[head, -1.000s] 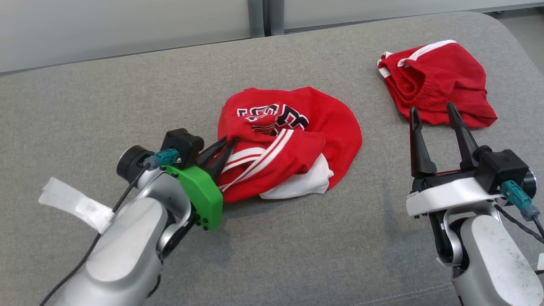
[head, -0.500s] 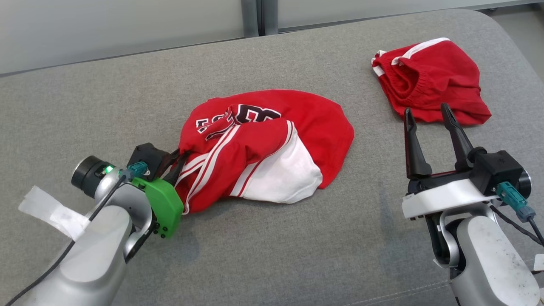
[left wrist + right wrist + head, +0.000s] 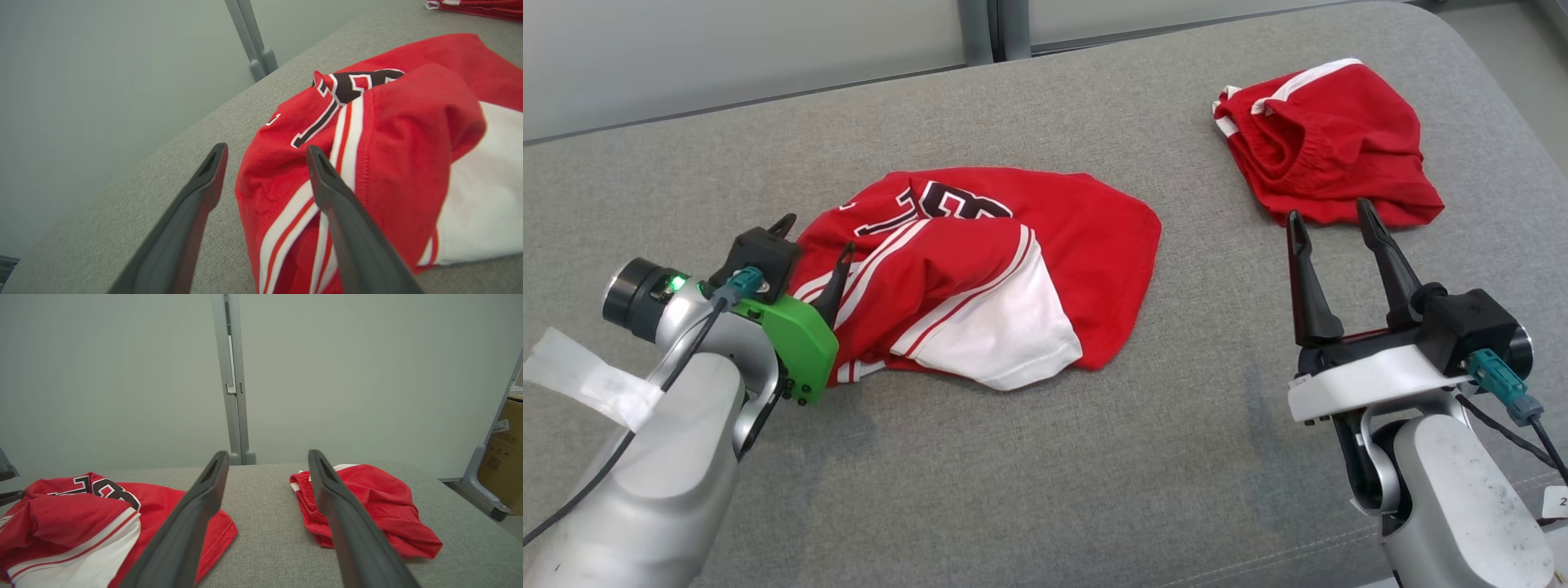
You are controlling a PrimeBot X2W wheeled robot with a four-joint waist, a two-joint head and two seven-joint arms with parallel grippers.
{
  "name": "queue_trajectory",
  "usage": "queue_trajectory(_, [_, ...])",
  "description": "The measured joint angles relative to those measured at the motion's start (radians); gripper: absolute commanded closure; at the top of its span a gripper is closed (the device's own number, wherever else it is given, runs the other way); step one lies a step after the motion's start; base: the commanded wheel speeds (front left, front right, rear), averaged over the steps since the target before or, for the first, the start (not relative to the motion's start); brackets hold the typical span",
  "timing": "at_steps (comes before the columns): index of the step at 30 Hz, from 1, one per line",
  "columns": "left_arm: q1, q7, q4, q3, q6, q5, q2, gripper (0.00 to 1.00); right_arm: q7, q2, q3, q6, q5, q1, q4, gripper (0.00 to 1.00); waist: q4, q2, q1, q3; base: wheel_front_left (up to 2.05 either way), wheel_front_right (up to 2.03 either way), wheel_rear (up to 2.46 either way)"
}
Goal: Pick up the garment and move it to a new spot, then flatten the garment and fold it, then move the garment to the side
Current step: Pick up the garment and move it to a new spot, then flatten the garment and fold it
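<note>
As we looked down from the head, garment: we found the red jersey (image 3: 980,269) lying crumpled near the middle of the grey padded worktop (image 3: 1045,474), black-and-white lettering at its far side, white stripes across a folded-over flap, a white panel at its near edge.
Left hand: we saw the left hand (image 3: 817,233) at the jersey's left edge with its jaws spread wide, gripping nothing; in the left wrist view one finger (image 3: 188,220) lay over bare grey fabric and the other over the striped hem, the cloth's edge between them. Whether either touched the cloth we could not tell.
Right hand: we saw the right hand (image 3: 1330,211) spread wide and empty, well to the right of the jersey.
Shorts: we noted red shorts (image 3: 1327,155) with white trim and an elastic waistband, bunched at the far right of the worktop, just beyond the right hand's tips.
Left arm: we saw a green plate (image 3: 796,347) at the wrist and a strip of white tape (image 3: 588,380) on the forearm.
Backdrop: we saw a pale wall (image 3: 102,375) with a grey upright post (image 3: 231,375) behind the worktop, and a cardboard box (image 3: 500,457) off to the right.
</note>
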Motion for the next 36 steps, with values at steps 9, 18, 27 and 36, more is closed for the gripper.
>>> queue_trajectory(9, [-0.031, -0.109, -0.024, 0.068, 0.071, -0.054, -0.084, 0.00, 0.000, -0.005, -0.041, -0.009, 0.000, 0.001, 0.001, 0.00, 0.025, 0.0000, 0.0000, -0.001, 0.00, 0.00, 0.00])
queue_trajectory(18, [-0.020, -0.125, -0.083, -0.033, 0.053, -0.036, -0.209, 0.00, 0.000, -0.001, -0.017, -0.007, 0.000, 0.001, 0.007, 0.00, 0.046, 0.0000, 0.0000, -0.010, 0.00, 0.00, 0.00])
queue_trajectory(27, [0.030, -0.098, -0.015, -0.147, 0.021, 0.029, -0.209, 0.00, 0.000, 0.009, 0.000, 0.001, 0.000, 0.000, 0.018, 0.00, 0.004, 0.0000, 0.0000, -0.013, 0.00, 0.00, 0.00])
queue_trajectory(36, [0.054, -0.078, 0.007, -0.227, -0.010, 0.033, -0.237, 0.00, -0.002, 0.021, -0.002, 0.000, 0.001, 0.000, 0.023, 0.00, -0.048, 0.0000, 0.0000, -0.005, 0.00, 0.00, 0.00])
